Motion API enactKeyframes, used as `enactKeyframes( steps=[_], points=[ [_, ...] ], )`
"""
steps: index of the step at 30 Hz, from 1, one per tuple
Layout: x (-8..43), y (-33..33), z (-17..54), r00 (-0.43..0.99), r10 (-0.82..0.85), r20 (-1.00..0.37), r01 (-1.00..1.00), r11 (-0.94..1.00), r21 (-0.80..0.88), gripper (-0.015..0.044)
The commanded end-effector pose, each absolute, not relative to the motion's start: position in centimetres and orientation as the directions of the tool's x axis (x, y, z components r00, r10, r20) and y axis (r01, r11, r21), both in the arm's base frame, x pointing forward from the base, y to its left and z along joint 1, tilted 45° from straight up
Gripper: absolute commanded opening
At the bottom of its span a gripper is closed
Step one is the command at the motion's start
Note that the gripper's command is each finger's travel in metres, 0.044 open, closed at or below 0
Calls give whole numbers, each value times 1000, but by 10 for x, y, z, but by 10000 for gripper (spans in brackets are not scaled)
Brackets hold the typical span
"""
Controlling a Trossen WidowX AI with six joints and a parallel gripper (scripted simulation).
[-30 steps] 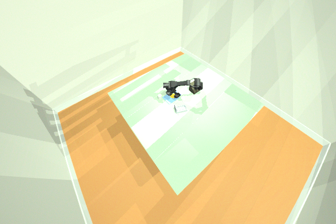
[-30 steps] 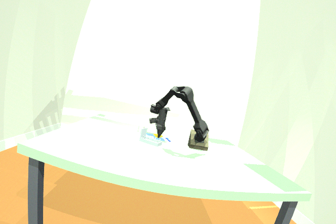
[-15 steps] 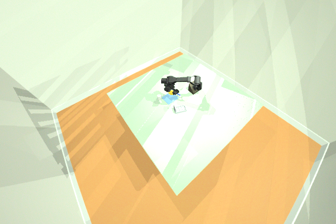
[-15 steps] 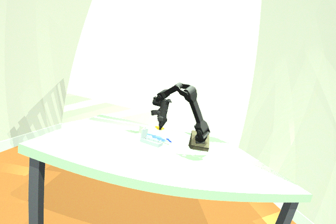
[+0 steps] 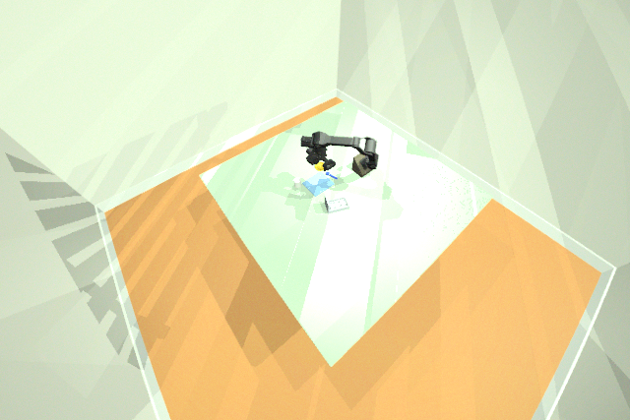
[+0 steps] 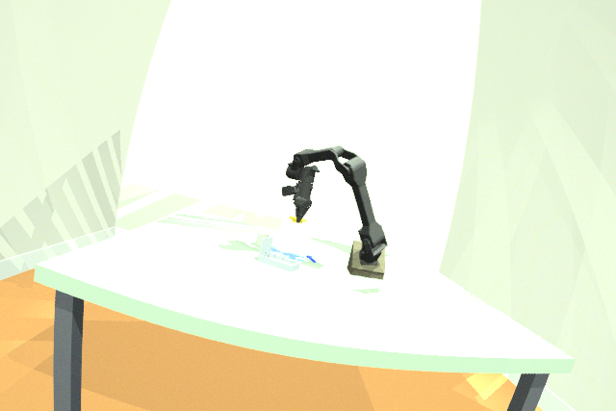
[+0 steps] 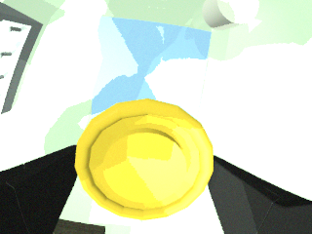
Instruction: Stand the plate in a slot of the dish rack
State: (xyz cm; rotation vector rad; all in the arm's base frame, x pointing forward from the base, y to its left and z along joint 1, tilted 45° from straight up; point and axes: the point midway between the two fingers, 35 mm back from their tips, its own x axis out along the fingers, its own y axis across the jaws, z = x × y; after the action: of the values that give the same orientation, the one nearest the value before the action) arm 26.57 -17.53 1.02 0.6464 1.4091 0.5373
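Observation:
The yellow plate point(image 5: 319, 167) point(image 6: 293, 218) point(image 7: 146, 168) is round, with a raised rim. My gripper point(image 5: 320, 164) point(image 6: 298, 220) point(image 7: 144, 159) is shut on it, with one black finger at each side of the rim. The plate is roughly level and held above the table, its inner face toward the wrist camera. The dish rack point(image 5: 337, 205) point(image 6: 279, 261) point(image 7: 22, 63) is pale, with a raised end and rows of small pegs. It stands away from the plate, at the upper left in the wrist view. Its slots are too small to tell apart in the top and exterior views.
A blue mat or cloth point(image 5: 318, 186) point(image 7: 161, 41) lies on the table near the rack. A small dark-blue stick-like thing point(image 5: 332, 175) point(image 6: 311, 259) lies by it. A whitish cup-like object point(image 5: 296, 181) point(image 7: 214, 15) stands on its other side. The arm's base point(image 6: 367, 268) stands to the right.

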Motion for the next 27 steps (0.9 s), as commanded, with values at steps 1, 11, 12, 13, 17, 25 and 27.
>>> enactKeyframes(
  steps=[1, 11, 12, 13, 17, 25, 27],
  points=[
    [264, -185, 20, 96, 685, -722, 30, 723, 690, 0],
    [268, -169, 43, 97, 680, -727, 250, 690, 679, 0],
    [268, -166, 47, 98, 679, -728, 283, 682, 674, 0],
    [269, -163, 50, 98, 678, -728, 316, 673, 669, 0],
    [270, -152, 63, 99, 675, -731, 444, 627, 640, 0],
    [269, -128, 89, 102, 671, -735, 672, 498, 548, 0],
    [268, -122, 95, 103, 670, -735, 722, 458, 519, 0]
  ],
)
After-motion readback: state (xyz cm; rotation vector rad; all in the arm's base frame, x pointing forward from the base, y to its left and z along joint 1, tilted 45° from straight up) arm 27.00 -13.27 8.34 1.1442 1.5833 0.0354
